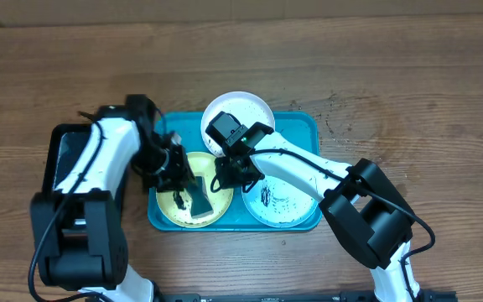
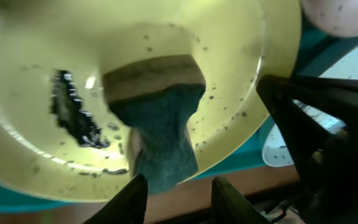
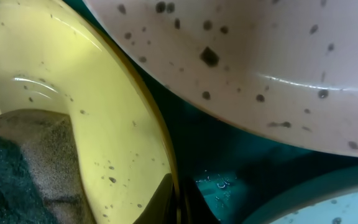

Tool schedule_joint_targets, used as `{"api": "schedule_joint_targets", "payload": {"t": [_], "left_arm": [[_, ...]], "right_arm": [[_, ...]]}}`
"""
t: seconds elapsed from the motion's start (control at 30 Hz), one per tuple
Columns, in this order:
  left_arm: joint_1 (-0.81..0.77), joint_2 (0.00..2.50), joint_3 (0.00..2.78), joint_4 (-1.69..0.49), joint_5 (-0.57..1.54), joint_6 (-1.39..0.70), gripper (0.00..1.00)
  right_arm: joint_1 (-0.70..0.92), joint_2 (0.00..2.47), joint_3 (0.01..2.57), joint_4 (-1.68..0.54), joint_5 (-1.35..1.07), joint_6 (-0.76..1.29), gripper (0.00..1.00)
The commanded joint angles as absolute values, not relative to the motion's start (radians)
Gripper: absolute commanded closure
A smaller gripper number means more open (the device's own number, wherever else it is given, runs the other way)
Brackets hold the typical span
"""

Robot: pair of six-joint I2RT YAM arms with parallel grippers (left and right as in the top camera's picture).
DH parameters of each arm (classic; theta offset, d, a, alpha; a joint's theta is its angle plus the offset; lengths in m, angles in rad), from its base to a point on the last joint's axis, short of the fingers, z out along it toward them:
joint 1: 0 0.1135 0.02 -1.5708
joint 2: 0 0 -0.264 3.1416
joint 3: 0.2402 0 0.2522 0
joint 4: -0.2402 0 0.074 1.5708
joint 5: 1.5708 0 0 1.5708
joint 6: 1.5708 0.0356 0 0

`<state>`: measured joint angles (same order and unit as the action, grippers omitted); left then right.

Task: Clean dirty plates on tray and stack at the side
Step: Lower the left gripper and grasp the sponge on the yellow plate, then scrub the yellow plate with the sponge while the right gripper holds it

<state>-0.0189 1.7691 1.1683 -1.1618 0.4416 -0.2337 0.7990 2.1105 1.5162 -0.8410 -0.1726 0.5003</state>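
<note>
The turquoise tray (image 1: pixel 304 126) holds three speckled plates: white (image 1: pixel 238 115) at the back, yellow-green (image 1: pixel 173 210) front left, pale mint (image 1: pixel 282 204) front right. A dark green and tan sponge (image 1: pixel 200 202) rests on the yellow-green plate (image 2: pixel 36 74), beside a black smear (image 2: pixel 73 115). My left gripper (image 2: pixel 182 202) is open just above the sponge (image 2: pixel 160 124), over the plate's back left part. My right gripper (image 3: pixel 178 205) is shut on the yellow-green plate's rim (image 3: pixel 123 93), one finger inside and one outside. The white plate (image 3: pixel 260 62) lies beyond, with a gap between.
A smaller glossy black tray (image 1: pixel 61 155) lies left of the turquoise tray, partly under my left arm. My right arm (image 2: pixel 328 124) reaches in close to my left gripper. Brown wooden table surrounds the tray.
</note>
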Motion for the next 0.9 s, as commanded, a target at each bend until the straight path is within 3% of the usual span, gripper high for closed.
{"api": "schedule_joint_targets", "payload": {"t": [0.0,0.07,0.33,0.87], "left_arm": [[-0.028,1.747,1.134,-1.127,0.471,-0.275,0.6],[-0.028,1.747,1.132,-1.124,0.459,-0.275,0.53],[-0.062,1.747,1.11,-1.079,0.392,-0.317,0.5],[-0.095,1.747,1.062,-1.02,0.329,-0.383,0.59]], "right_arm": [[0.801,2.112,1.512,-0.839,-0.178,0.496,0.96],[0.801,2.112,1.512,-0.839,-0.178,0.496,0.96],[0.801,2.112,1.512,-0.825,-0.178,0.496,0.96],[0.801,2.112,1.512,-0.835,-0.177,0.496,0.96]]}}
